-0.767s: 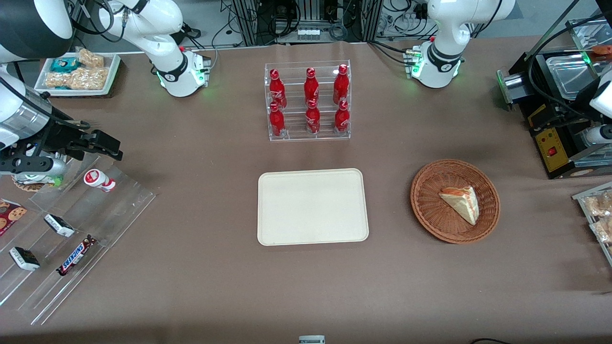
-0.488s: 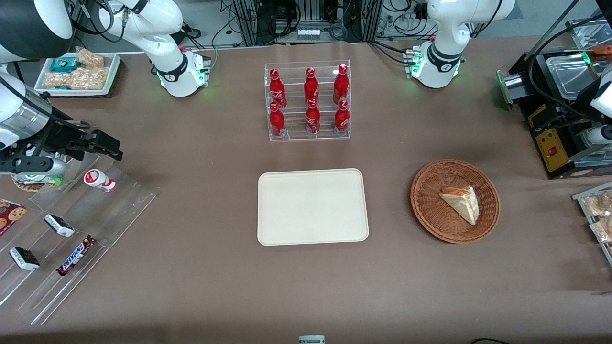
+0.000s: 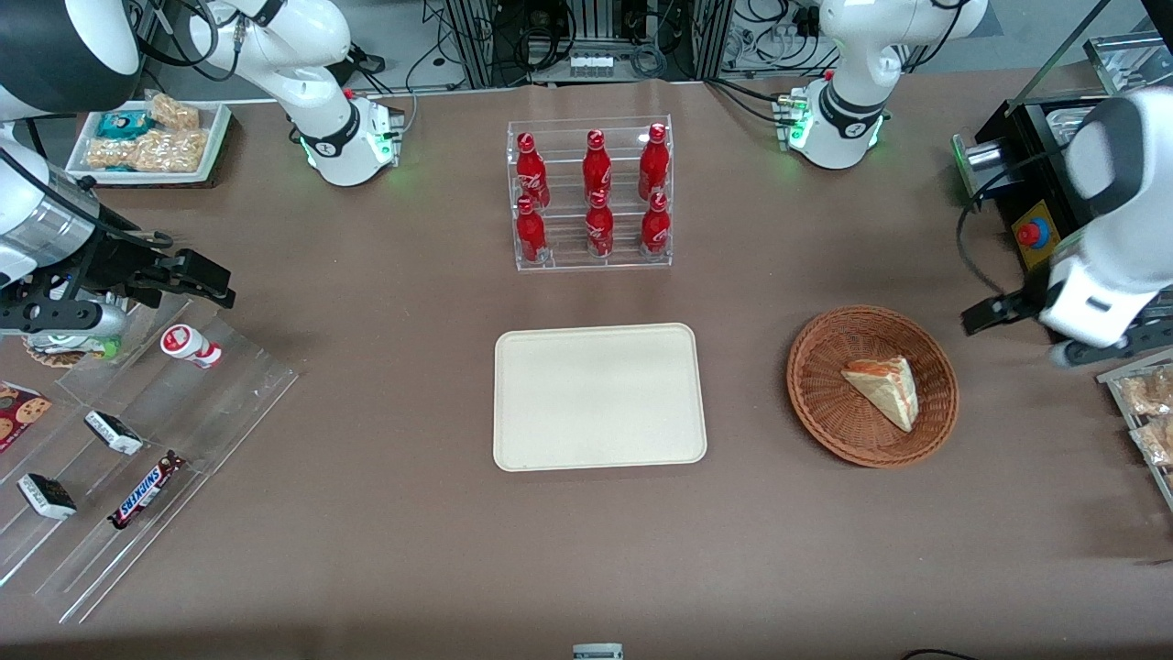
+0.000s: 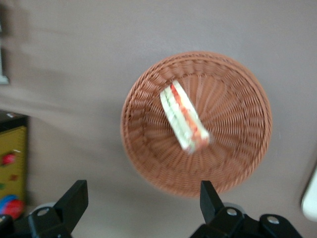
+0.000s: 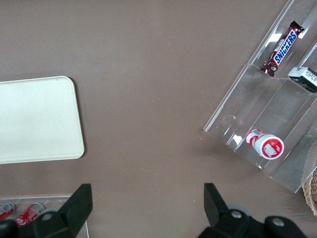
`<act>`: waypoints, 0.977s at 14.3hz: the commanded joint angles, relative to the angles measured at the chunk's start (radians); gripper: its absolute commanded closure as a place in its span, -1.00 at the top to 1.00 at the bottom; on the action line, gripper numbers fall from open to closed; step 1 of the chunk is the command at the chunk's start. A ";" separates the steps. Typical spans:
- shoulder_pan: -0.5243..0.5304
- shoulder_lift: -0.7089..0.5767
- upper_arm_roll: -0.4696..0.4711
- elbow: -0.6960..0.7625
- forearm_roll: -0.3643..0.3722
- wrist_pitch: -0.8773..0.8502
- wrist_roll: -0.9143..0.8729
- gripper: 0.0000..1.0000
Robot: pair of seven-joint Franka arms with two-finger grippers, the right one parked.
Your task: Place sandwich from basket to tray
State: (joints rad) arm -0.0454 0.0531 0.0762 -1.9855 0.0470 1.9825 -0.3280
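The sandwich (image 3: 882, 390), a pale wedge with orange-pink filling, lies in the round reddish-brown wicker basket (image 3: 825, 431). The cream-beige tray (image 3: 596, 396) sits bare, beside the basket toward the parked arm's end. My left gripper (image 3: 1081, 353) hangs above the table just off the basket's rim, toward the working arm's end. In the left wrist view its black fingers (image 4: 74, 203) stand wide open and empty, with the gripper (image 4: 141, 203) short of the basket (image 4: 237, 163) and the sandwich (image 4: 184, 124). A corner of the tray (image 4: 309, 203) also shows there.
A clear rack of red bottles (image 3: 591, 192) stands farther from the camera than the tray. A black machine with a red button (image 3: 1035, 234) and a tray of tan snack packs (image 3: 1145, 412) flank the gripper. A clear stepped rack with snacks (image 3: 137, 440) lies at the parked arm's end.
My left arm has swung in from the working arm's end of the table toward the basket. The sandwich, basket and tray have not moved.
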 commanded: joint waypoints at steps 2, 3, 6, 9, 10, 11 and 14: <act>-0.016 0.048 -0.003 -0.067 -0.044 0.136 -0.313 1.00; -0.028 0.077 -0.003 -0.067 -0.056 0.169 -0.360 1.00; -0.065 0.158 -0.001 -0.067 -0.056 0.260 -0.480 1.00; -0.067 0.229 -0.001 -0.085 -0.049 0.294 -0.479 1.00; -0.067 0.244 -0.001 -0.096 -0.047 0.305 -0.474 1.00; -0.065 0.261 -0.001 -0.105 -0.044 0.326 -0.474 0.99; -0.063 0.290 -0.001 -0.092 -0.050 0.345 -0.482 -0.75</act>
State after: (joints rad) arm -0.1089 0.3422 0.0746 -2.0822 0.0046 2.3144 -0.7973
